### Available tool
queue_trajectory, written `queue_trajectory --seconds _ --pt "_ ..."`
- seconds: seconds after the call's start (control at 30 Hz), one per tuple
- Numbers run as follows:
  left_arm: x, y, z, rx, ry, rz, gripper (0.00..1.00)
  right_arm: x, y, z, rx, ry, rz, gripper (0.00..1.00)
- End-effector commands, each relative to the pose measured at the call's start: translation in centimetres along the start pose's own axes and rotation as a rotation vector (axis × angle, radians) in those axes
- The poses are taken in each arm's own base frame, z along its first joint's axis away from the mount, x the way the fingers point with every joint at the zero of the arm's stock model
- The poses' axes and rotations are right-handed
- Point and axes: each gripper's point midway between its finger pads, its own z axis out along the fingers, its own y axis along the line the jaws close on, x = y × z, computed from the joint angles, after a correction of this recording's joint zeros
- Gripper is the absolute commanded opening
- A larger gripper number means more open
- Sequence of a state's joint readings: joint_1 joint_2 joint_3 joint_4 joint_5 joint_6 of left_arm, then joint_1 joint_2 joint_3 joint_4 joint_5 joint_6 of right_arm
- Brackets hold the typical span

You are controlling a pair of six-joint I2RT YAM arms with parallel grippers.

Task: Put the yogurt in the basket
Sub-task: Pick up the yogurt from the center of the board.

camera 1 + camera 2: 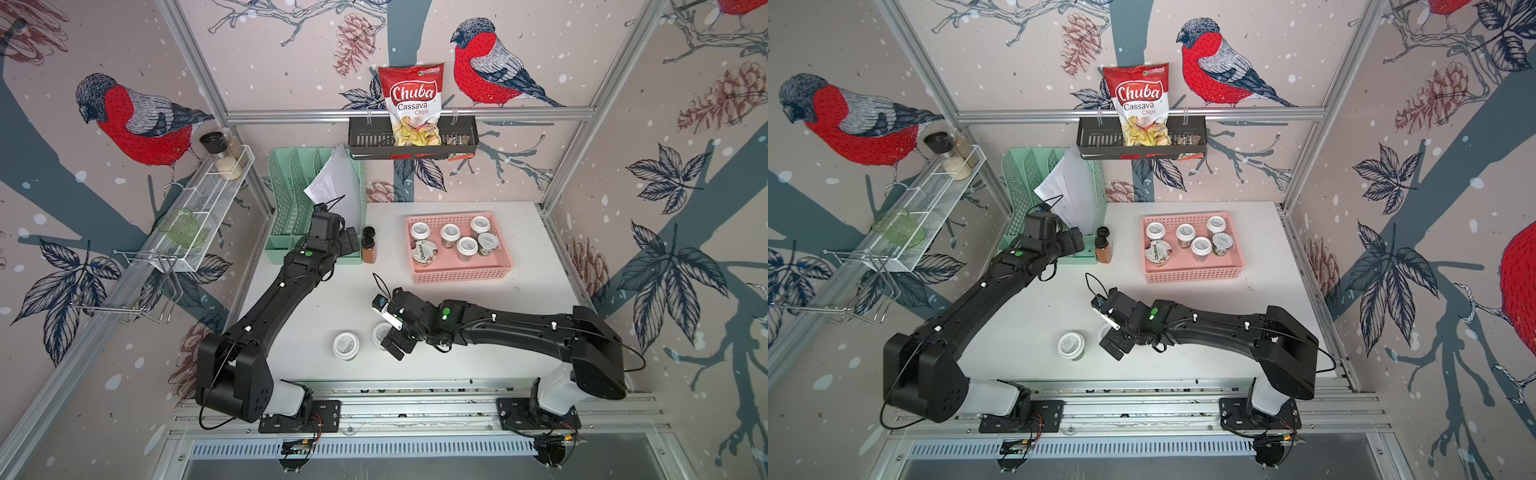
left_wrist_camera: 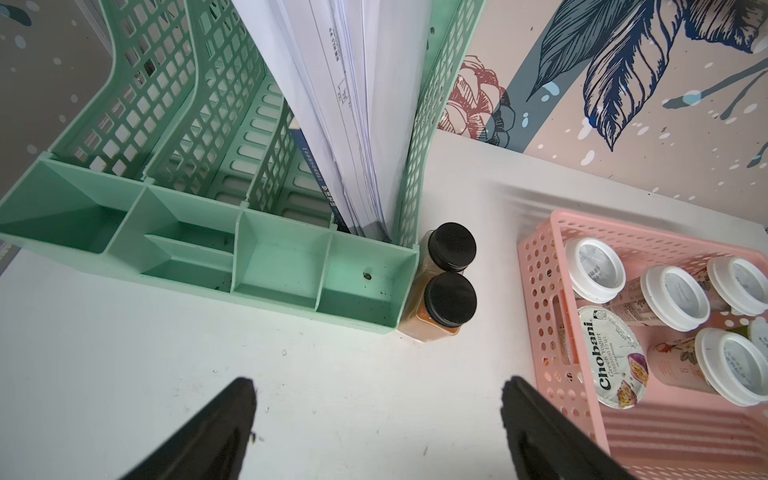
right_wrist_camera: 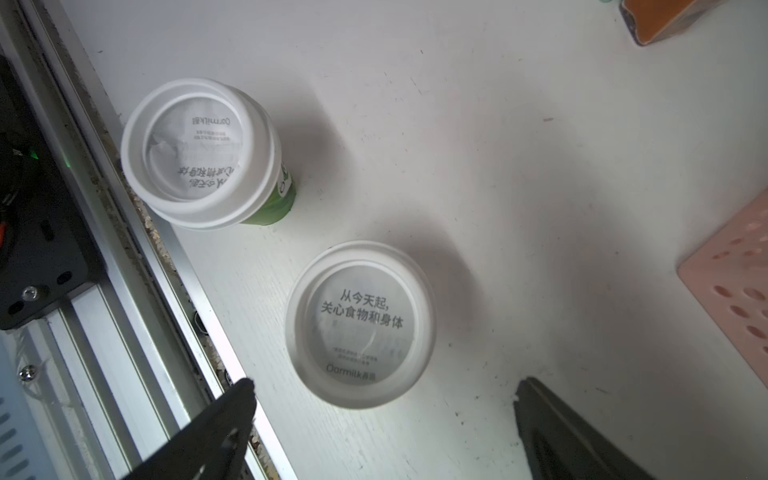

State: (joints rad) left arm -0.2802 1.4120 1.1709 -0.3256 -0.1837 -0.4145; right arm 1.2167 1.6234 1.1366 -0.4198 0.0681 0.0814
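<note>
right end effector [image 3: 384, 388] hovering released above yogurt jar [image 3: 360, 322] on table [image 3: 498, 166], second jar [image 3: 199, 153] standing nearby, left end effector [image 2: 378, 386] hovering released near green file organizer

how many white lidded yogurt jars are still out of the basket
2. One jar stands on the table near its front edge; the other jar is beside it, below the open right gripper. None looks hidden.

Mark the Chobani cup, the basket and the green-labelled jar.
Chobani cup [image 1: 424, 252]: a top view, lid centre.
basket [image 1: 461, 274]: a top view, near wall.
green-labelled jar [image 1: 345, 344]: a top view, lid centre.
</note>
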Motion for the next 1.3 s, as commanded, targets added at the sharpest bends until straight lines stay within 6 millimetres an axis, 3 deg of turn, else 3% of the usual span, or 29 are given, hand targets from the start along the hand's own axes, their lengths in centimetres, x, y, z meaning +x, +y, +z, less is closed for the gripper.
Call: queue_trajectory --seconds 0.0,0.17,0.3,0.47,1.1,1.27 --pt "-0.3 -0.1 -0.2 0.003 -0.014 0.006 0.96 -0.9 0.4 0.2 -0.016 -0.029 0.008 1.00" --pt "-0.5 -0.2 -0.3 0.009 -0.016 0.009 0.96 -1.3 1.4 0.8 -0.054 -0.035 -0.016 1.00" --pt "-0.6 -0.3 -0.4 0.012 -0.022 0.010 0.96 -1.0 1.7 2.4 -0.063 -0.008 -0.032 0.99" --pt "-0.7 -0.2 -0.6 0.013 -0.024 0.013 0.96 -0.9 1.3 3.6 -0.047 0.006 -0.032 0.96" --pt "-1.0 -0.4 -1.0 0.022 -0.034 0.013 0.96 -0.1 -0.6 4.3 -0.012 0.036 0.007 0.81" --pt "-1.0 -0.3 -0.9 0.021 -0.034 0.016 0.96 0.0 -0.4 4.7 -0.025 0.046 0.007 0.81"
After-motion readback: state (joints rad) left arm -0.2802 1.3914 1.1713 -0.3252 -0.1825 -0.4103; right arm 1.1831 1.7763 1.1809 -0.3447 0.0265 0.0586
